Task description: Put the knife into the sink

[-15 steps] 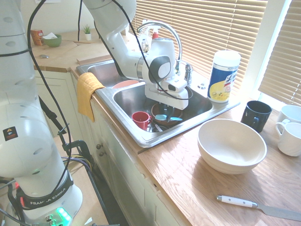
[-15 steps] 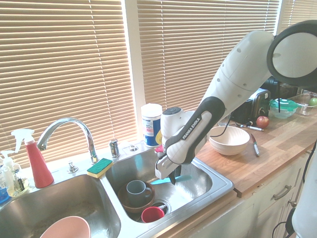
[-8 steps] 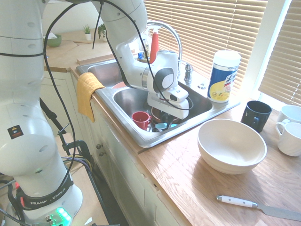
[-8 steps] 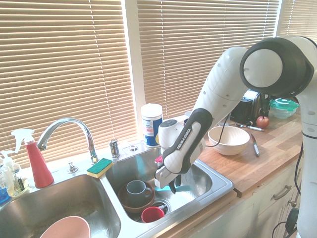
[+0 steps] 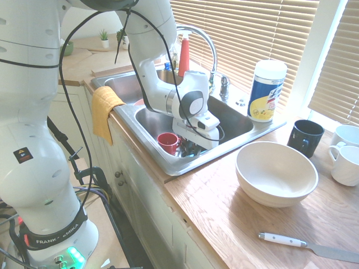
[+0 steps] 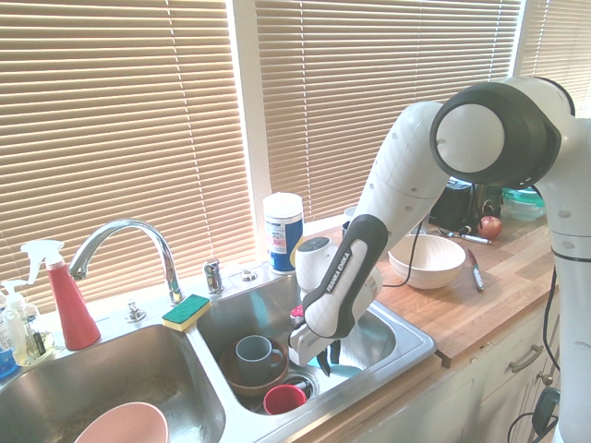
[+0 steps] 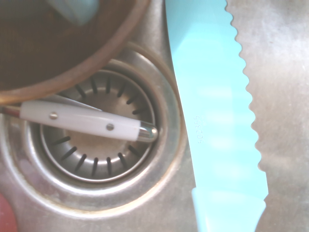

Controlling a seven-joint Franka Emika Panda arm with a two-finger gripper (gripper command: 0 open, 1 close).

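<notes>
Place: a home kitchen.
Evidence: a steel double sink (image 6: 406, 346) with curved faucet (image 6: 125, 240) is set in a wooden surface (image 5: 235, 224); dishes are piled inside; blinds (image 6: 120, 120) are drawn.

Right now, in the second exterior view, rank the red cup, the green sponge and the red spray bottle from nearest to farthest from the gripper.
Measured from the gripper, low in the right basin:
1. Red cup, in the same basin, just beside it.
2. Green sponge, on the divider between the basins by the faucet.
3. Red spray bottle, on the rim behind the other basin, far side.
</notes>
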